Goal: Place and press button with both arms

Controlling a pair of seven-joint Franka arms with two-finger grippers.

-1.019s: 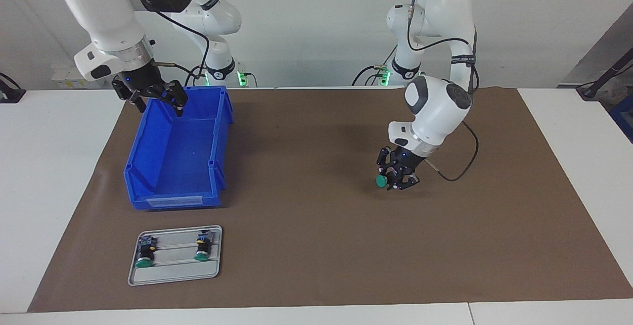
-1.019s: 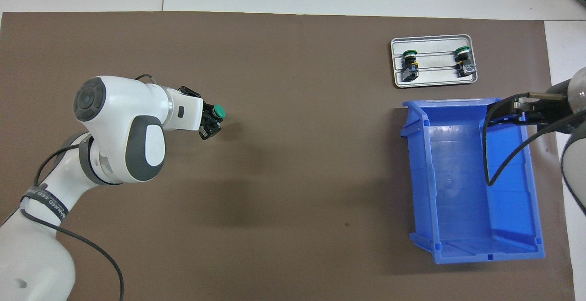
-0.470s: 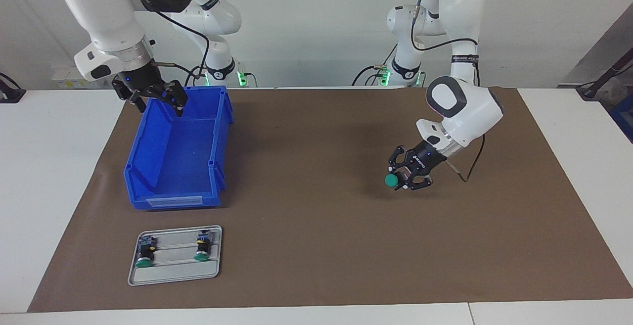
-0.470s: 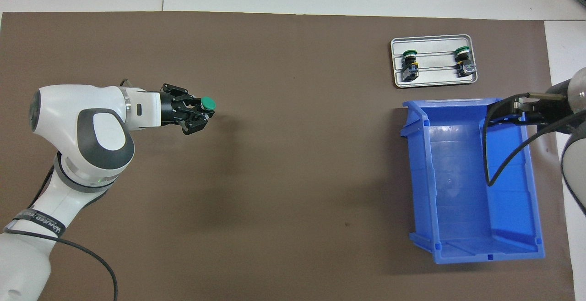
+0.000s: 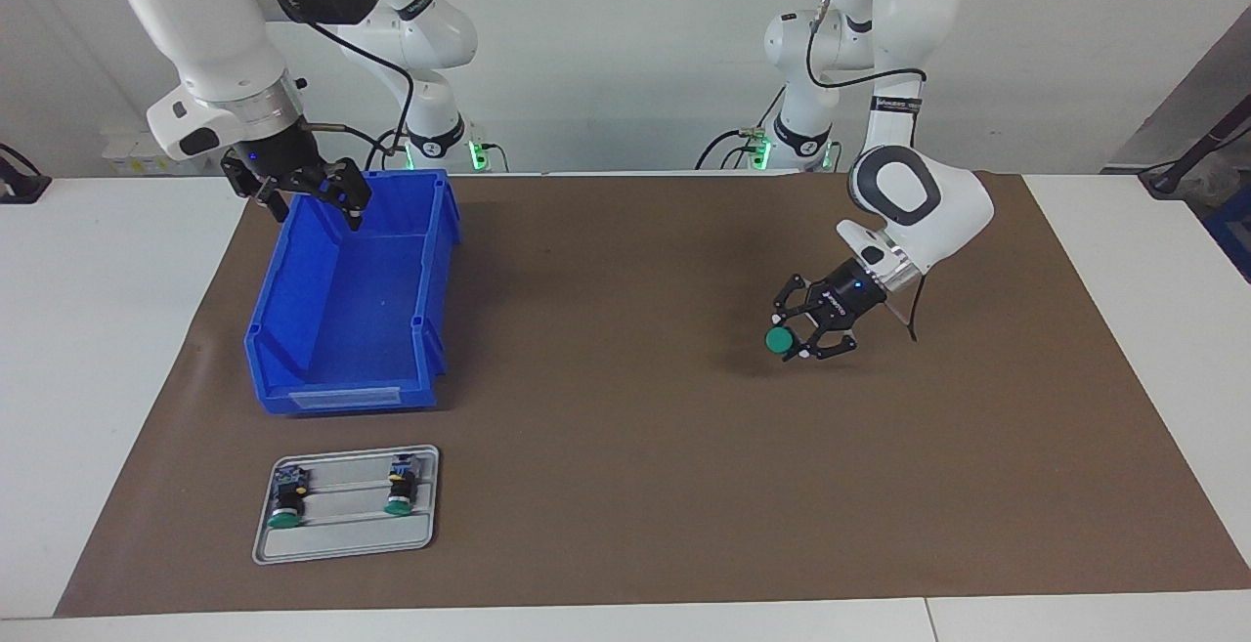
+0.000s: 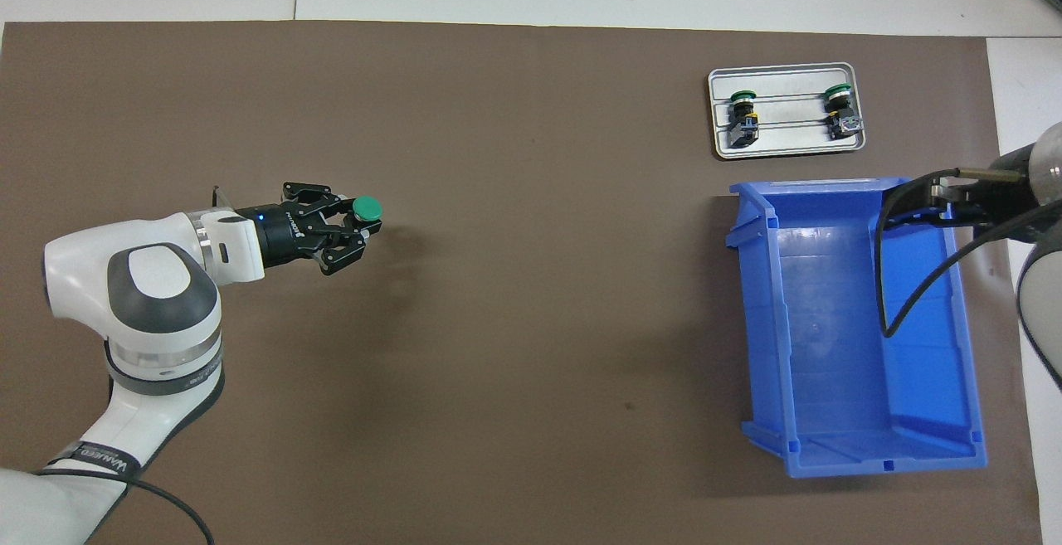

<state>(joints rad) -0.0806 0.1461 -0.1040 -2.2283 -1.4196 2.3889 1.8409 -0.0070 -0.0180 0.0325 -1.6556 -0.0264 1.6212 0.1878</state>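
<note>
Green is the cap of the button (image 5: 779, 340), clamped in the fingers of the left gripper (image 5: 803, 331), which hangs over the brown mat (image 5: 625, 486) toward the left arm's end of the desk. During the last second this wrist has turned, so the cap now points upward; I think placing comes soon. The right gripper (image 5: 311, 194) waits over the blue bin (image 5: 293, 329), fingers apart.

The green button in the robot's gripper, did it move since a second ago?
Yes. The left gripper, shut on the button, swung its wrist toward the left arm's end of the mat; the button drifted slightly that way. The right gripper stayed open over the blue bin. The tray was unchanged.
</note>
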